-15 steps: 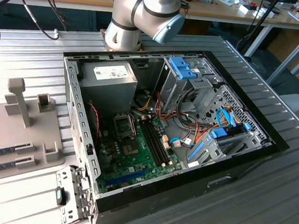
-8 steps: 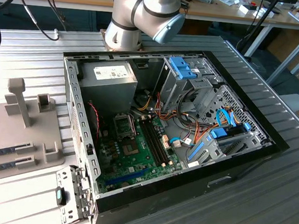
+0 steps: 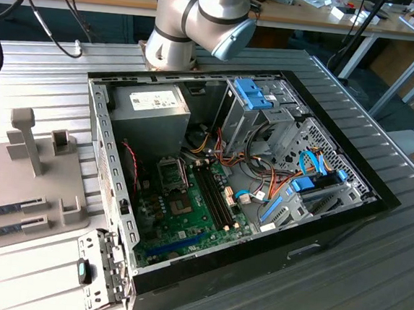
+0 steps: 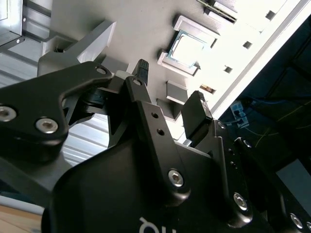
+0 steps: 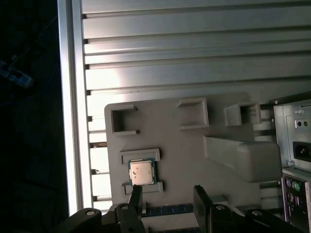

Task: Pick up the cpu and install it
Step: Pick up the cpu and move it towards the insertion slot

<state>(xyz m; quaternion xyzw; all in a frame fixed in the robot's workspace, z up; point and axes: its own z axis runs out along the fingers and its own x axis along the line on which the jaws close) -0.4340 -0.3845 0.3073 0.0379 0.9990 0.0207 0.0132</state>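
The hand point(image 4: 170, 81) is part open and holds nothing. Its 2 black fingers point(image 4: 142, 68) stand well apart, with only the gray plate point(image 5: 184, 165) and a dark blue memory stick showing between them. It hangs over that plate, clear of the cpu point(image 5: 141, 173), which is not gripped.

The cpu lies flat, silver top up with a thin green rim, inside a low square frame on the plate. In the first wrist view 1 fingertip point(image 5: 135, 193) lines up just beside that frame and the other is off to the side, so the cpu is not between them. In the second wrist view the cpu point(image 4: 187, 47) shows beyond the fingertips, apart from both.

The plate lies on the ribbed metal desk point(image 5: 194, 48), close to 1 desk edge, and the frame is on the side of the plate nearest that edge. The plate also carries 3 small square holders point(image 5: 193, 114) and a raised wedge-like block point(image 5: 243, 158).

In the exterior view an open case point(image 3: 331, 231) lies on its side in the middle of the desk, with the plate beside it toward the exterior view's left. Inside, the green board point(image 3: 187, 218) faces up. Its socket point(image 3: 173, 172) is well apart from the cpu. A gray power box point(image 3: 153, 107) fills the case corner nearest the arm point(image 3: 197, 16), whose base stands at the far desk edge behind the case.
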